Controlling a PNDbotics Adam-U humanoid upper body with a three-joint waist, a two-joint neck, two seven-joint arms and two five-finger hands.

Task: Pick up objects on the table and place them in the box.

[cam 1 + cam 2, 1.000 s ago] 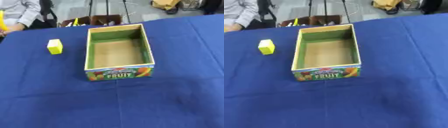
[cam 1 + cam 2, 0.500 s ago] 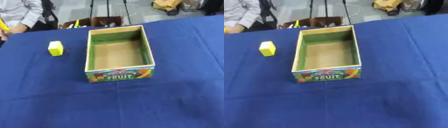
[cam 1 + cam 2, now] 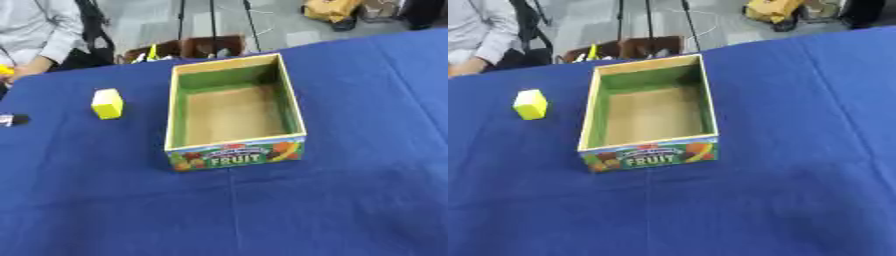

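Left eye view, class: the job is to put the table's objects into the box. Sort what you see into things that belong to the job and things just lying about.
Belongs to the job:
- yellow block, on the cloth left of the box
- FRUIT box, open, nothing in it

Just lying about:
- blue tablecloth

Barely any of the robot in sight from here.
At the left edge of the left eye view a small dark tip (image 3: pixel 10 120) shows, black with a pale patch; it belongs to the left hand.
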